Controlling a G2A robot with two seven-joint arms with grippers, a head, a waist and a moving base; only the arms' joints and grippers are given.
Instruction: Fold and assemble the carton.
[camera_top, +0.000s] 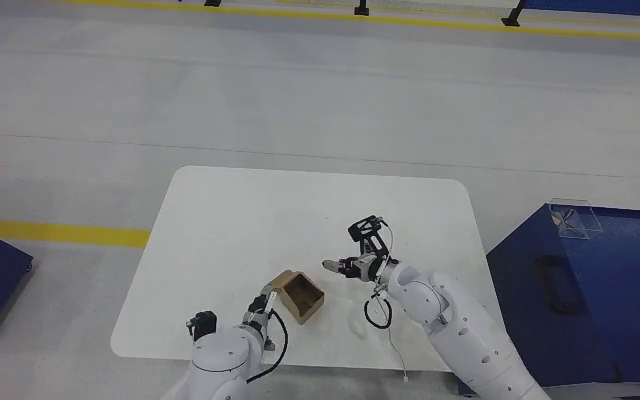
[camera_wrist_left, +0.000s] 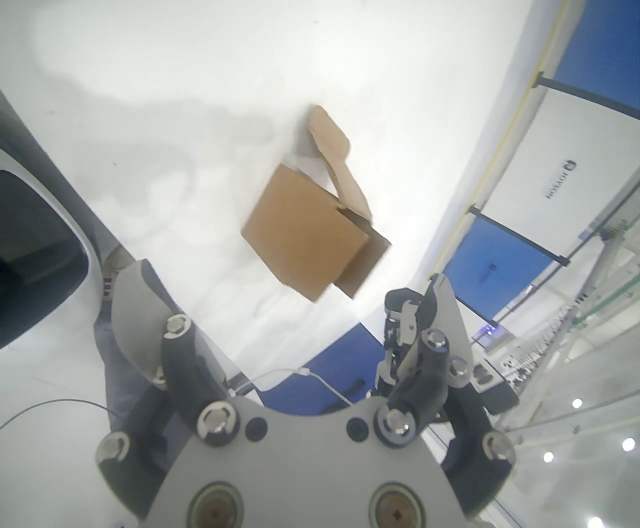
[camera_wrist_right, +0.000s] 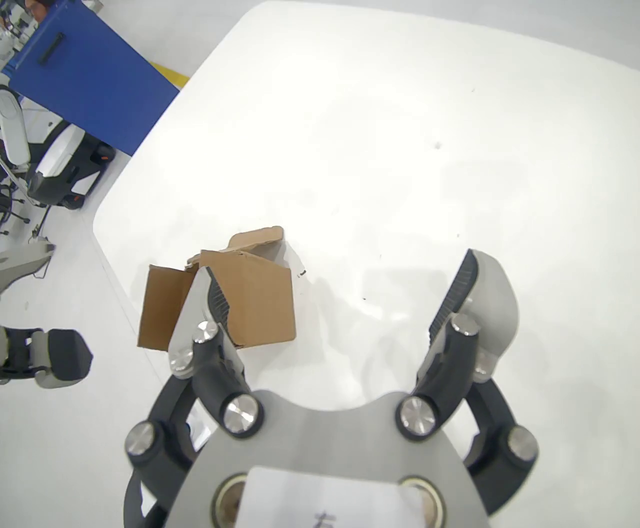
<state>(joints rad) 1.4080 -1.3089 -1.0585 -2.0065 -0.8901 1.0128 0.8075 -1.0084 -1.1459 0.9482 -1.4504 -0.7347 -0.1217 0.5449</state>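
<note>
A small brown carton (camera_top: 299, 296) lies on the white table (camera_top: 300, 210) near its front edge, partly erected, with one end open and loose flaps sticking out. My left gripper (camera_top: 264, 303) sits just beside the carton on the near side. In the left wrist view it (camera_wrist_left: 287, 305) stands open, the carton (camera_wrist_left: 305, 235) a little way beyond its fingertips and untouched. My right gripper (camera_top: 350, 247) hovers to the other side of the carton, also open. In the right wrist view it (camera_wrist_right: 340, 300) holds nothing, and the carton (camera_wrist_right: 260, 300) lies past one finger (camera_wrist_right: 210, 300).
A blue cabinet (camera_top: 570, 290) stands off the table's right edge with a clear plastic tray (camera_top: 575, 215) on it. A black cable loop (camera_top: 378, 313) hangs by the right arm. The far half of the table is bare white surface.
</note>
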